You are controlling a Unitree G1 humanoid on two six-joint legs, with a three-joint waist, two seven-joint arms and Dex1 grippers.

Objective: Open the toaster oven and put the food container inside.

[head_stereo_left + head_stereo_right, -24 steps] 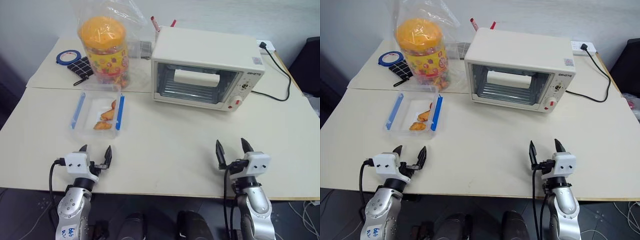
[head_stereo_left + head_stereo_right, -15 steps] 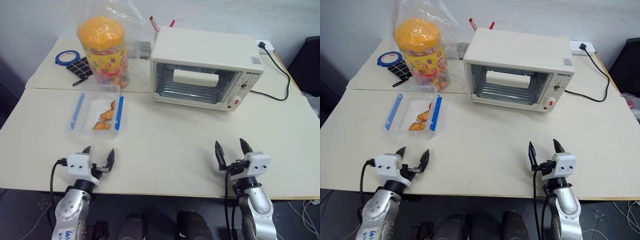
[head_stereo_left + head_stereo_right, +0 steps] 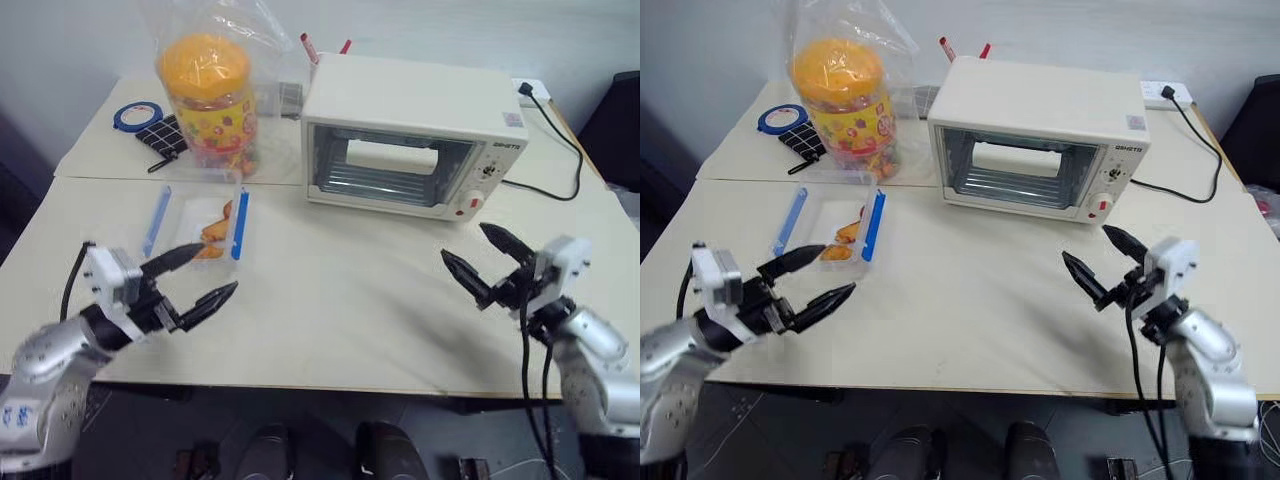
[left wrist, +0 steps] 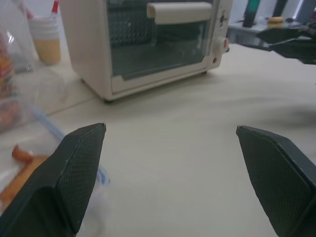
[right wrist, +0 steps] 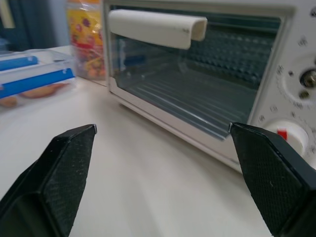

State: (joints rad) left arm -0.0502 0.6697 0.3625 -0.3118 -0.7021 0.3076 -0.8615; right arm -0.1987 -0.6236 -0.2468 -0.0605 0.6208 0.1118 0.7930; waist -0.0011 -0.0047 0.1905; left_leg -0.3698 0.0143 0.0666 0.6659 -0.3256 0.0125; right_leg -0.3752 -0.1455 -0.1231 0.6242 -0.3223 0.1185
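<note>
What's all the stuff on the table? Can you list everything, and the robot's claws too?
toaster oven: one, cream-white, door shut, back right of the table
food container: one, clear with blue strips, front left of the oven
snack jar: one, orange lid, in a clear bag, back left
tape roll: one, blue, far back left
power cord: one, black, right of the oven
left claw: one, black, open, near the container
right claw: one, black, open, before the oven
</note>
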